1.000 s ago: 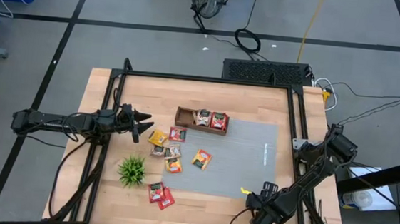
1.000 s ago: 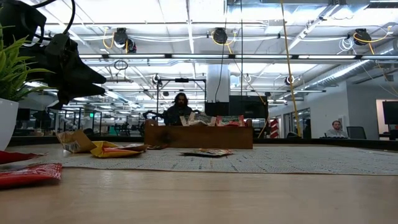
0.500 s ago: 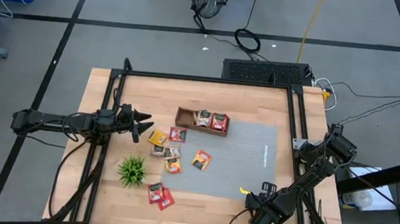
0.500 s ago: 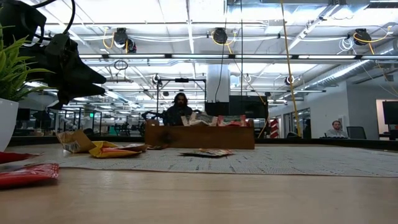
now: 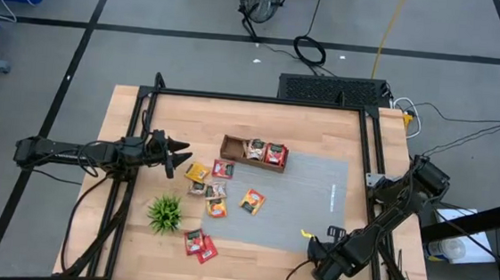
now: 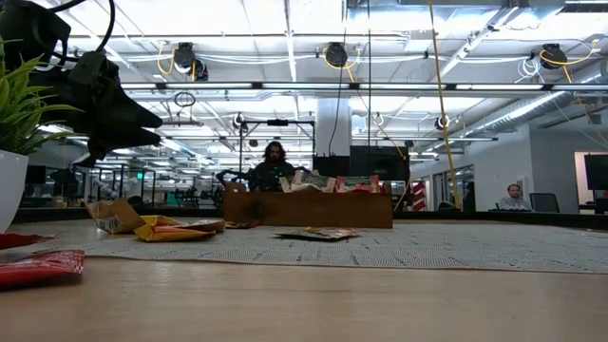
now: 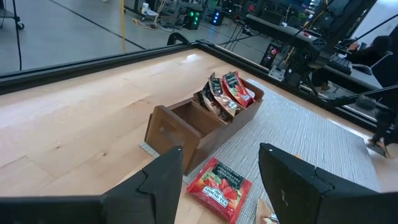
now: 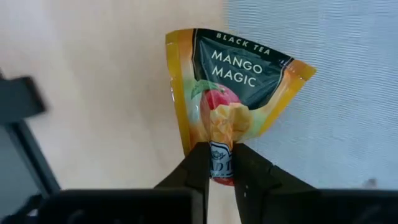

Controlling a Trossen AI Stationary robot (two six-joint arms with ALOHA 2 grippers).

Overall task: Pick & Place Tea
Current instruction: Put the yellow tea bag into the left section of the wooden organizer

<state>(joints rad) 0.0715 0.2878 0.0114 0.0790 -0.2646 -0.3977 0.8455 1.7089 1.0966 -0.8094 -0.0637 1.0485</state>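
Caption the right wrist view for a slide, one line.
Right gripper pinching a yellow Mango Magic tea packet by its lower edge, above the grey mat.

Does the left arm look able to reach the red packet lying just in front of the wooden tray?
Probably yes: the left gripper is open just short of the red packet, nothing between them.

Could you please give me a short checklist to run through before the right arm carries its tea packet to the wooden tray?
1. Right tool pinched on the Mango Magic packet: ok.
2. Grip depth: only the packet's crumpled bottom edge is held: not ok.
3. Packet lifted off the table: cannot tell.
4. Wooden tray has empty compartments: ok.
5. Left tool open, waiting beside the tray: ok.
6. Plant off the carrying path: ok.
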